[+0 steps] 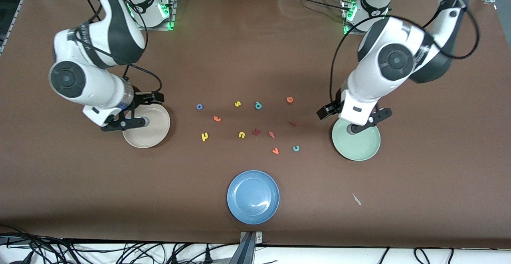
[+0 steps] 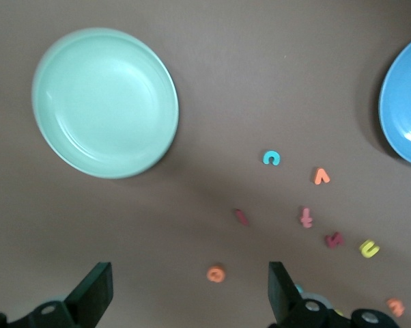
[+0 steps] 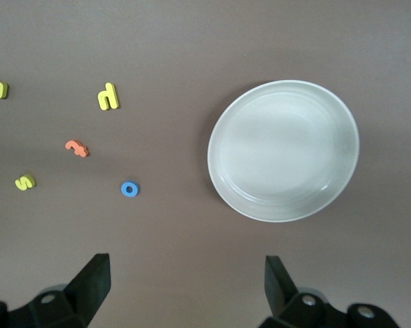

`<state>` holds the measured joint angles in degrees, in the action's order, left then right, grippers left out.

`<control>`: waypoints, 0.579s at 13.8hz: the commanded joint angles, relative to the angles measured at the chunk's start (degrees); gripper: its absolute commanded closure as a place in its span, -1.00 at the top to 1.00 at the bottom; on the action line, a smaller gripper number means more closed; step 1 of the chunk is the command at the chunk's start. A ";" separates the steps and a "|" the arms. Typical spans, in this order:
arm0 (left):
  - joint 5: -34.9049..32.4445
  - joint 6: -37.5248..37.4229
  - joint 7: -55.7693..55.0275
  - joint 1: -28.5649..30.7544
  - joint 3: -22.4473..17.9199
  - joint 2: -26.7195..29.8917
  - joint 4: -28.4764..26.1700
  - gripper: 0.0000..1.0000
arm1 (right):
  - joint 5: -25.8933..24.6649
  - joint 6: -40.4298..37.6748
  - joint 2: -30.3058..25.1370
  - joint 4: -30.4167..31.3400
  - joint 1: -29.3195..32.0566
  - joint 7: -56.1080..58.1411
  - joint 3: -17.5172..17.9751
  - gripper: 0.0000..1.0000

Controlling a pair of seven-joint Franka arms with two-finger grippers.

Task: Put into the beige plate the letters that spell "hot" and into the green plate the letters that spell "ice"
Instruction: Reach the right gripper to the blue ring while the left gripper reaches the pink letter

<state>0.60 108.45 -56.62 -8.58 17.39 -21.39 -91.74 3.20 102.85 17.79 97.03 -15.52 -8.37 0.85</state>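
The brown worktop (image 1: 255,48) carries three plates and a loose scatter of foam letters in its middle. The beige plate (image 1: 149,130) sits toward the right arm's end and the green plate (image 1: 359,144) toward the left arm's end, both empty, with a blue plate (image 1: 253,197) nearer the front camera than the letters. The right pincer (image 1: 121,123) hangs over the edge of the beige plate, its jaws spread wide and holding nothing; the left pincer (image 1: 361,122) hangs likewise over the edge of the green plate, wide and empty. So each arm already stands by its own plate, and the letters lie between them, toward the worktop's middle from either pincer. The "hot" letters fall on the right arm's half: the yellow "h" (image 1: 204,137), the orange "t" (image 1: 216,118) and the blue "o" (image 1: 199,106), the "o" and "h" lying closest to the beige plate. The "ice" letters fall on the left arm's half: the orange "e" (image 1: 290,100), the teal "c" (image 1: 296,148) and the dark red "i" (image 1: 293,124), a short bar lying slanted. The "i" looks the closest to the left pincer, and a grasp would likely need the jaws set across its long axis.
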 commanded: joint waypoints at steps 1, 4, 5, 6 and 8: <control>3.08 3.77 -8.83 -1.43 0.01 -4.43 0.69 1.00 | 0.76 7.42 -2.58 8.41 -0.13 -3.13 1.86 1.00; 6.25 9.04 -15.87 -3.19 -0.07 -8.92 0.60 0.99 | 0.67 21.28 -3.55 17.98 -0.13 -12.59 6.51 1.00; 6.34 10.10 -17.89 -3.81 -0.07 -10.15 0.51 0.98 | 0.23 26.21 -3.47 20.80 -0.13 -15.42 8.10 1.00; 6.26 10.72 -19.56 -4.42 -0.07 -11.20 0.51 0.93 | 0.23 29.83 -2.86 22.75 -0.22 -16.31 8.81 1.00; 6.26 12.65 -20.46 -5.04 -0.07 -12.44 -0.97 0.64 | 0.14 36.25 -0.75 25.39 -1.70 -16.41 8.90 1.00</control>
<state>5.45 119.34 -75.47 -12.94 17.44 -32.97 -91.95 3.35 133.38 17.48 118.27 -16.70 -23.73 9.47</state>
